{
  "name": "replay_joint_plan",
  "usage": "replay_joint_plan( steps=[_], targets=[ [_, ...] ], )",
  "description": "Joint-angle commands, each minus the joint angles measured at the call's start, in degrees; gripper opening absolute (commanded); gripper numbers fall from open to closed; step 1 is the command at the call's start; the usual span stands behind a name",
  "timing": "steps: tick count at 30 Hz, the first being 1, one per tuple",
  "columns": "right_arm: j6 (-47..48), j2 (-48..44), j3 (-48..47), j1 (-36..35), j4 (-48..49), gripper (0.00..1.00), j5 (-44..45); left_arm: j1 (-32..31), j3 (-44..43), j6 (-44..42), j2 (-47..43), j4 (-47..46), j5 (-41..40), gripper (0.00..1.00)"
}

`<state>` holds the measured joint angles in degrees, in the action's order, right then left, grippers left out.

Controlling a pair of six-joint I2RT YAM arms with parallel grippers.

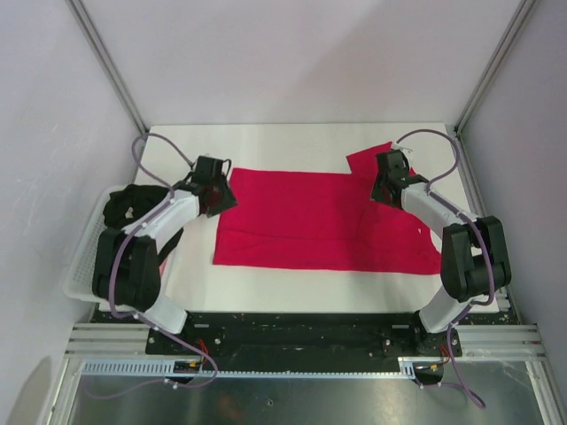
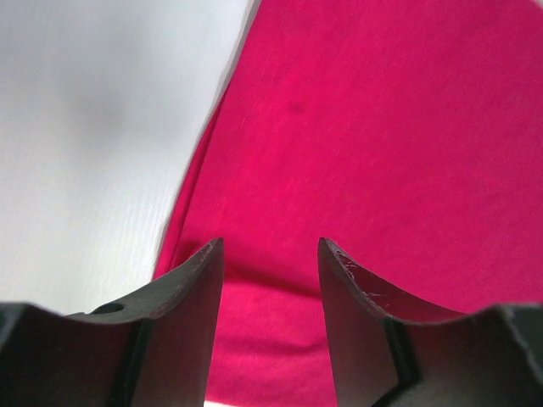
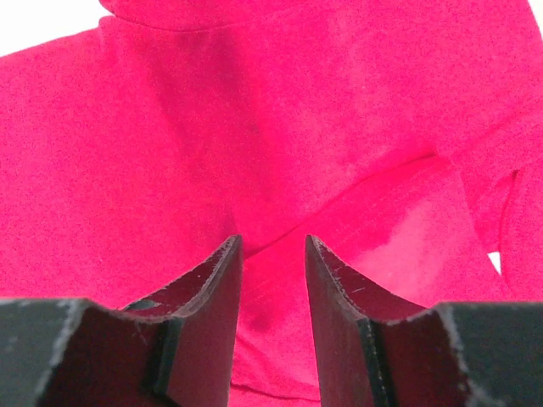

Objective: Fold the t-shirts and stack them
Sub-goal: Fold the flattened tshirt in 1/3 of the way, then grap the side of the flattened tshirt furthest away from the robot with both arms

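The crimson-red t-shirt (image 1: 310, 221) lies flat across the white table, folded into a long band, with a sleeve sticking out at the far right. My left gripper (image 1: 220, 190) is open just above the shirt's left edge. In the left wrist view that gripper (image 2: 270, 250) has red cloth (image 2: 382, 136) showing between its jaws. My right gripper (image 1: 387, 181) is open over the shirt's far right part. In the right wrist view that gripper (image 3: 273, 246) hangs over a fold line in the cloth (image 3: 170, 153). A black t-shirt (image 1: 124, 205) lies bunched in the basket. A bit of pink cloth shows beside it.
A white lattice basket (image 1: 84, 266) hangs at the table's left edge, beside the left arm. The table (image 1: 266, 146) shows bare white surface behind and in front of the red shirt. Grey walls and metal frame posts enclose the table.
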<state>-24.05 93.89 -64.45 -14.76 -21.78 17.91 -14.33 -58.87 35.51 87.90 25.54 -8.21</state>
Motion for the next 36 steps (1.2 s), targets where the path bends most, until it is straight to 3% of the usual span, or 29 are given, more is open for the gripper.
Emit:
replay_joint_plan(
  steps=[1,13,19,25,36],
  targets=[
    [-2.73,2.2,-2.58,0.47,2.72,0.4,-3.33,1.24,-9.84,-0.81,6.54,-1.39,-0.08,0.53],
    [-2.51,2.12,-2.88,1.58,4.36,0.4,-5.4,4.09,-41.94,-3.13,35.85,-1.24,-4.04,0.52],
    [-1.7,2.25,-2.88,3.0,6.21,0.39,-7.62,6.17,-52.04,-2.88,45.49,-1.02,-2.91,0.5],
    [-1.75,2.81,-3.0,5.01,8.72,0.39,-9.93,6.39,-54.29,-2.2,48.89,-0.98,-0.33,0.47],
    [-2.42,5.99,-5.23,7.03,9.49,0.39,-11.09,5.71,-50.99,-3.27,47.63,-1.02,1.57,0.46]
  ],
)
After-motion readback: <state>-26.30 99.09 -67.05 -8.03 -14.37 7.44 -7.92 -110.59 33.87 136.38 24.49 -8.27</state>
